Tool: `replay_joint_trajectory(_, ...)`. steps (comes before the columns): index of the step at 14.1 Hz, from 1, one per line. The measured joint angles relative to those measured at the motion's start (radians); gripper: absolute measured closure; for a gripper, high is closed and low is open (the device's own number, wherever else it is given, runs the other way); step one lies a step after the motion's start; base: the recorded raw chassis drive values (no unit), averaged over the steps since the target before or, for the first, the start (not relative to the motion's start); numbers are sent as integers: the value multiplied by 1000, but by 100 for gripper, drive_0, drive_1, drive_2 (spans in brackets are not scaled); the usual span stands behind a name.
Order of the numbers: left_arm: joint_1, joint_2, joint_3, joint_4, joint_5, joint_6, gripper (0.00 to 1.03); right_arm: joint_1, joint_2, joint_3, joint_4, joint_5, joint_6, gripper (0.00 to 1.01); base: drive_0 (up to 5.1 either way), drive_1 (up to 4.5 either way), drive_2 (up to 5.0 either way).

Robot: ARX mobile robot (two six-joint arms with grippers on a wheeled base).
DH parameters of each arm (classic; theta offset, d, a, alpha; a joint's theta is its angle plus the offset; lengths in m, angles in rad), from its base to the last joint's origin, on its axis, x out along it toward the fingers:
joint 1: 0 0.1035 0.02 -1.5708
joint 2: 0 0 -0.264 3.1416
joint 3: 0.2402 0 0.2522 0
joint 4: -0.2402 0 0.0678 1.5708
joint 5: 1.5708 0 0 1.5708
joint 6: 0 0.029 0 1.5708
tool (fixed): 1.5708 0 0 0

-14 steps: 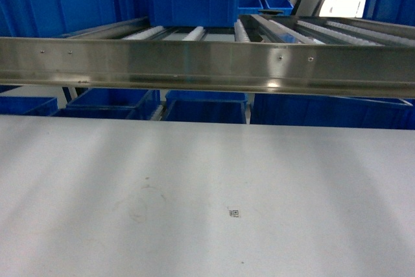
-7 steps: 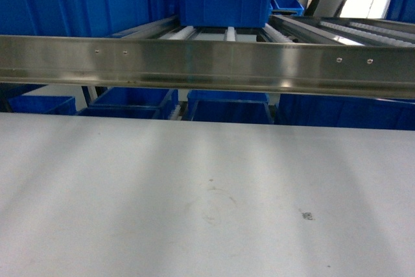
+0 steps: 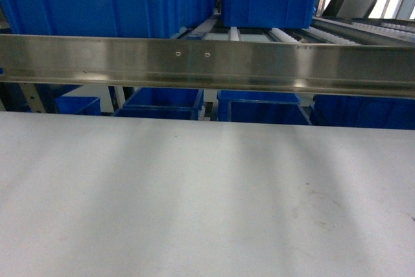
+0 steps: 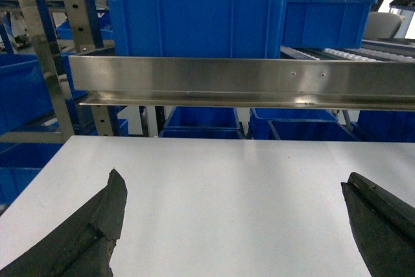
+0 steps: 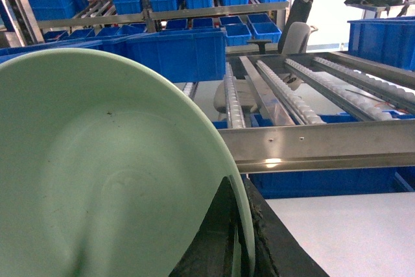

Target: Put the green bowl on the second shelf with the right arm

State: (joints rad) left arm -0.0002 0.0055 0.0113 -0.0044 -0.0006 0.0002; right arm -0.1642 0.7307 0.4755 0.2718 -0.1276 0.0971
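**Green bowl clamped in the right gripper, in front of the steel rack**

In the right wrist view the small round pale mint-green bowl point(image 5: 110, 173) fills the left and centre of the picture, its hollow facing the camera and its thick rim curving down on the right. The right gripper point(image 5: 243, 241) is closed on that rim: one dark finger point(image 5: 217, 241) lies against the inside wall, another presses the outside of the rim just beside it. Behind the bowl runs the shiny stainless-steel front rail point(image 5: 324, 144) of the roller shelf, with a large deep blue plastic crate point(image 5: 175, 53) standing on the rollers further back.

The head view shows neither bowl nor arms, only the white desk point(image 3: 194, 199), the same steel rail point(image 3: 207, 63) across the frame and blue crates above and below it.

In the left wrist view the left gripper point(image 4: 237, 225) stands wide open and holds nothing, its two dark fingers point(image 4: 84, 238) at opposite lower corners above the white desk.
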Motion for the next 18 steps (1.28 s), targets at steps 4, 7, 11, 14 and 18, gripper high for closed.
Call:
replay_joint_trajectory(4,0,0,0,2,0,0,5,0,-4,0,2,0,0,99,-495,236,236)
replay_joint_trajectory(7,0,0,0,1,0,0,5,0,-4,0,2,0,0,99,-491,240,240)
replay_joint_trajectory(11,0,0,0,-1,0,0,5,0,-4,0,2,0,0,99,-493,238,238)
replay_joint_trajectory(14,0,0,0,2,1,0,5,0,-6,0,0,0,0,99,-497,235,235)
replay_joint_trajectory(18,0,0,0,0,0,0,5,0,-6,0,1,0,0,99,-490,242,242)
